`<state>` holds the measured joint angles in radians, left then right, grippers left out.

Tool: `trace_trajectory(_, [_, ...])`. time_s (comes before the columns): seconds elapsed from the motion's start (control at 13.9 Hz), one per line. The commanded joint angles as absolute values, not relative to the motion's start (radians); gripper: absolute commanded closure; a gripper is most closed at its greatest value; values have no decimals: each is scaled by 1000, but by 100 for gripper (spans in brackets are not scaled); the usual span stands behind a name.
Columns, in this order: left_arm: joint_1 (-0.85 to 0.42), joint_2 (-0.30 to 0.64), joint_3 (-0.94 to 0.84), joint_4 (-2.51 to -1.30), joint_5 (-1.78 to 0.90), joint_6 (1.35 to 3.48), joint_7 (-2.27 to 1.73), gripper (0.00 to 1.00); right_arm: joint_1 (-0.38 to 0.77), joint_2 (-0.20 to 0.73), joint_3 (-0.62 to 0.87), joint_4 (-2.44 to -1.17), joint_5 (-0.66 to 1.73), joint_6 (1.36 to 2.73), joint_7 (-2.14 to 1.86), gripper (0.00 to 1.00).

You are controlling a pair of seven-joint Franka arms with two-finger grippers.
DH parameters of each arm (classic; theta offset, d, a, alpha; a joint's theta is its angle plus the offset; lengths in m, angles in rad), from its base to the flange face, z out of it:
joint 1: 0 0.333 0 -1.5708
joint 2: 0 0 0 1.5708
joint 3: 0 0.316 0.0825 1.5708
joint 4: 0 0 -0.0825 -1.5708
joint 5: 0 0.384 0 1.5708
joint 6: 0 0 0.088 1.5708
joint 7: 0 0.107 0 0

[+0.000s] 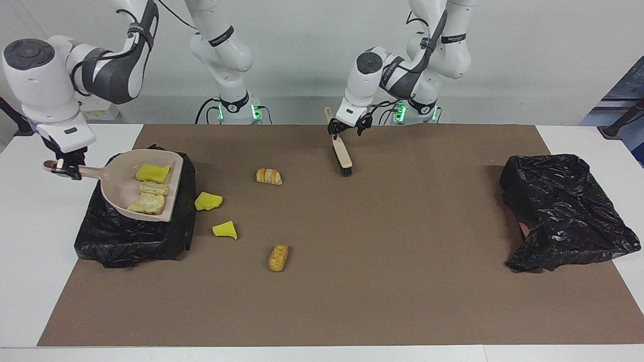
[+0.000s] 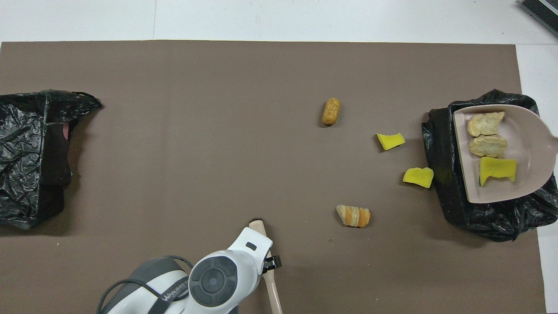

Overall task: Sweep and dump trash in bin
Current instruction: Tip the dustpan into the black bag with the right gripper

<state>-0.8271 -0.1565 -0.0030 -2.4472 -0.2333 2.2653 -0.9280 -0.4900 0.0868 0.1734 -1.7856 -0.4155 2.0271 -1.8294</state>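
Closest to the robots, the left gripper [image 1: 347,129] hangs low over the brown mat [image 1: 402,251]. Its fingers stand apart on either side of the brush [image 1: 343,153]. The brush leans with its bristles down on the mat and its handle end poking up past the gripper. Whether either finger touches the handle I cannot tell.

A little farther out, toward the right arm's end, lies a striped pastry [image 1: 268,176], alone on the mat. Farther again is a yellow sponge chunk [image 1: 208,201], just beside the black-bagged bin [image 1: 131,231]. A yellow sponge wedge [image 1: 225,230] lies farther out than the chunk, also near the bin.

The right gripper [image 1: 64,168] is clamped on the handle of the beige dustpan [image 1: 118,188] and holds it raised over that bin — roughly level, with its open lip toward the middle of the table. Three pieces ride in the pan in a row: a green-backed sponge [image 1: 153,172], a pale bread piece [image 1: 153,188] and a second bread piece [image 1: 147,203].

Farthest from the robots is a golden-brown bread lump [image 1: 278,257], lying well apart from the rest. A second black bag [image 1: 563,211] sits at the left arm's end.
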Motion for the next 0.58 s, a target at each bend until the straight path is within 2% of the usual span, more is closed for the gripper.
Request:
trace_trajectory(0.0, [-697,-144,-6,-2399,-215,2244,-825,0,-515,12,184,-1888,-545,2106,-1784,100])
trace_trajectory(0.51, [-313,-103,-2,-2182,-210,2083,-258,0,-462,-54,187,-1971,-853,2080,-1645,100])
